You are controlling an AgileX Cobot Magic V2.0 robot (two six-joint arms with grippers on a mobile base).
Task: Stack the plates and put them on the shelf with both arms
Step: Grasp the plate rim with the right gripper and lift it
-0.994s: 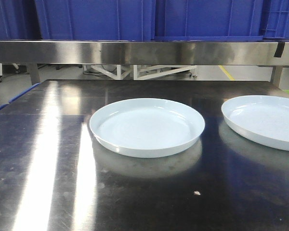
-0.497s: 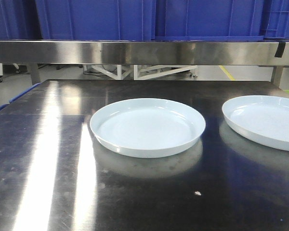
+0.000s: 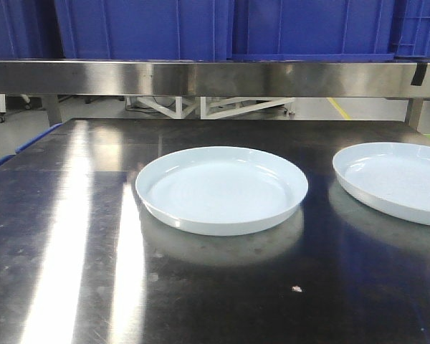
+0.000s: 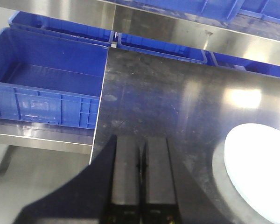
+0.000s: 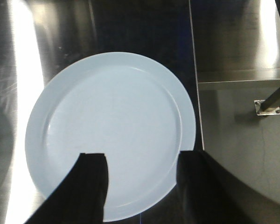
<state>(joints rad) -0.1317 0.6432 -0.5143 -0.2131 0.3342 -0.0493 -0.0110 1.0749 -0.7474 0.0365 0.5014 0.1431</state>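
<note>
The right end effector (image 5: 141, 158) hovered spread apart over a plate (image 5: 112, 116) at frame centre by the tabletop (image 5: 130, 28) edge, the left end effector (image 4: 140, 144) pressed together; a glancing grip could have pushed it off.

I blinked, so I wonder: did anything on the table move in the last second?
Nothing on it moved. The front view slid slightly right, so probably the camera shifted. The middle plate and the right plate lie apart on the table as before.

Centre plate (image 3: 222, 190): pale bluish-white, glossy, low-rimmed, lying flat. Right plate (image 3: 398, 179): identical, flat, apart from it, unstacked.
</note>
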